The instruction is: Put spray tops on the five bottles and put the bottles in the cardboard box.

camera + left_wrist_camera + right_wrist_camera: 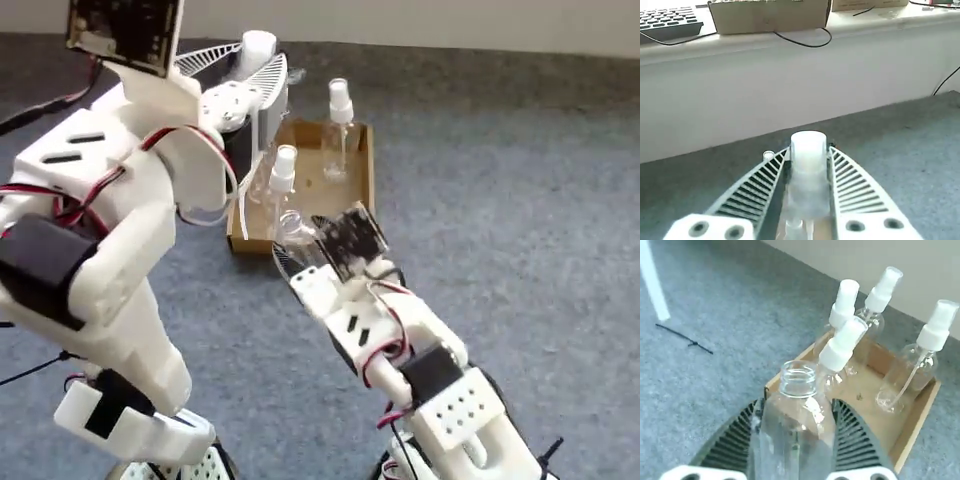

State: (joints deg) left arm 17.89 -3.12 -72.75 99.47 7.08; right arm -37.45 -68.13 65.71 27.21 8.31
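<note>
My left gripper [260, 58] [808, 151] is shut on a white spray top [258, 45] [808, 170], held above the far left end of the cardboard box [358, 175], its thin tube hanging down. My right gripper [295, 246] [799, 407] is shut on a clear bottle [292, 226] [798, 430] with an open neck, upright at the box's near edge. Inside the box [920, 415] stand several clear bottles with white spray tops, among them one at the back [340, 120] [881, 290] and one nearer [282, 175] [842, 345].
Grey carpet [520, 200] covers the floor around the box, with open room to its right. A black cable tie [687, 340] lies on the carpet beside the box. A white wall [790, 85] rises behind the work area.
</note>
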